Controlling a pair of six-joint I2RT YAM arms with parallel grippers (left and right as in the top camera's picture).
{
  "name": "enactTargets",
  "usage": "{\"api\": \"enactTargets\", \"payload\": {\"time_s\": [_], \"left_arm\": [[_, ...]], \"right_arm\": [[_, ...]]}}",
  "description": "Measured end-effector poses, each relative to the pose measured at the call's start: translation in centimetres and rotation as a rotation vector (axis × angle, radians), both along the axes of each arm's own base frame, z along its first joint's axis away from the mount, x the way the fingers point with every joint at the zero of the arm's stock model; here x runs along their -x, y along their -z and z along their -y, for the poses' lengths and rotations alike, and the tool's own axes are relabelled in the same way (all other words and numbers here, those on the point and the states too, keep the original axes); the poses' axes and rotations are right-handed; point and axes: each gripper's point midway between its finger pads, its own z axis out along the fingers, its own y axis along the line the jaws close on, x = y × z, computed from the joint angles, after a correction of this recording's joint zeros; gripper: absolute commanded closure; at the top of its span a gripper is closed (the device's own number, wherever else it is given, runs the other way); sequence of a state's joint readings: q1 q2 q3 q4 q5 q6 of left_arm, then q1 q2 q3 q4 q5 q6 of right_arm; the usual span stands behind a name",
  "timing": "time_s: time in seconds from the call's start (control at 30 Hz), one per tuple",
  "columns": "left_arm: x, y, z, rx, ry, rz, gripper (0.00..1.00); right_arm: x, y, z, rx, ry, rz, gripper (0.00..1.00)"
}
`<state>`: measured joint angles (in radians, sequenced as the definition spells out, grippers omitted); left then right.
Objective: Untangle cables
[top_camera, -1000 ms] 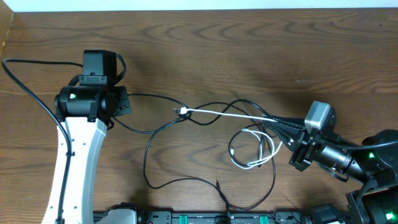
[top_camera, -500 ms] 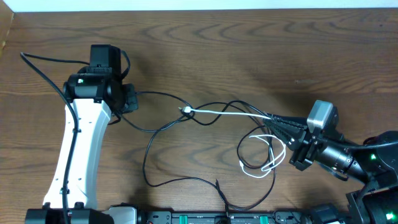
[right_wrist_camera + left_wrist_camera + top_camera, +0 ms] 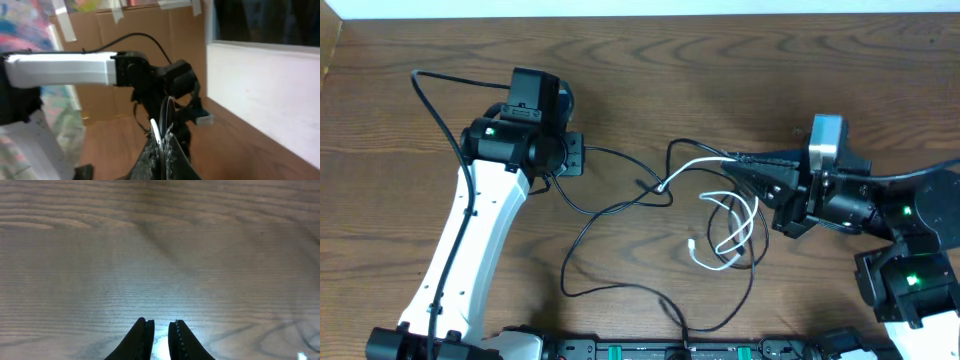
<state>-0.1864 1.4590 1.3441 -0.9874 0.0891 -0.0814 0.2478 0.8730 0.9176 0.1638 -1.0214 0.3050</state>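
Thin black cables (image 3: 582, 226) and one white cable (image 3: 695, 167) lie tangled across the middle of the brown table (image 3: 720, 60). My left gripper (image 3: 578, 158) is at the upper left, its jaws (image 3: 160, 325) nearly closed; a black cable (image 3: 612, 160) runs from its tips toward the tangle. My right gripper (image 3: 738, 160) points left and is shut on the white cable (image 3: 155, 131) together with black strands (image 3: 167, 112). A white loop (image 3: 732, 235) with a small plug (image 3: 692, 243) hangs below it.
A thick black robot cable (image 3: 430, 95) arcs from the left arm. A long black loop (image 3: 620, 290) runs toward the front edge. Black equipment (image 3: 650, 350) lines the front edge. The right wrist view shows my left arm (image 3: 65, 67) and a cardboard wall (image 3: 150, 25).
My left arm has moved right and slightly back, carrying the black cable. My right gripper has moved back and left with its cables, and the white loop has shifted left.
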Motion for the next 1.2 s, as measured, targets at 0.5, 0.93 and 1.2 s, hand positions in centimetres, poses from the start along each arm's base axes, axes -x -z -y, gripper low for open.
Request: {"api": "enactTargets", "payload": {"time_s": [0.5,0.93,1.2], "left_arm": [[0.3,0.2,-1.4,-0.068,-0.079,-0.012,0.85],[-1.1,-0.7,1.9,0.059,-0.027,0.054,0.85],[-1.0,-1.2,5.4,0.136,0.066,0.073,0.84]], "right_arm": [[1.5,-2.2,0.1,-0.064,-0.076,0.005,0.99],[2.5,-2.1,-0.7,-0.059,-0.134,-0.012,0.99],[3.5,-1.7,-1.7,-0.049,-0.196,-0.030,0.99]]}}
